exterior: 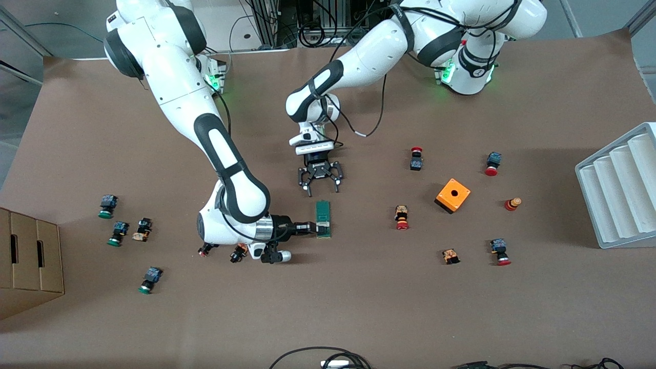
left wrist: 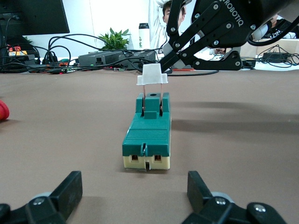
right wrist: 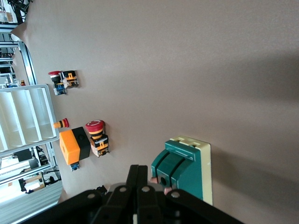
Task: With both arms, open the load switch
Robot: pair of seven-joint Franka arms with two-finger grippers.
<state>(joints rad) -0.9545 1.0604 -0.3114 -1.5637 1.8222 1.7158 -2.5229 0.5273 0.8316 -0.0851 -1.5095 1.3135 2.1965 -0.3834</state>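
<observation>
The switch (exterior: 323,219) is lying flat just below the centre of the front view, its long side running up and down the frame. The right gripper (exterior: 313,227) is coming in low from the side, fingers pressed fully together with their tips at the white handle (left wrist: 152,74), which is standing up off the green body. It is likely levering the handle, not pinching it; whether it is actually gripping it I cannot tell.

The left gripper (exterior: 323,192) is hanging just above the switch in the frame, lined up with its upper end. Its fingers (left wrist: 67,189) are spread wide and holding nothing, probably so they can clamp the body and steady it.

The table (exterior: 359,307) is showing a plain brown matte cover. Buttons (exterior: 402,218) are lying scattered around, with an orange box (exterior: 452,195) toward the left arm's end. The left wrist view is showing a plant (left wrist: 114,38), a monitor (left wrist: 32,16) and cables along the table's edge.
</observation>
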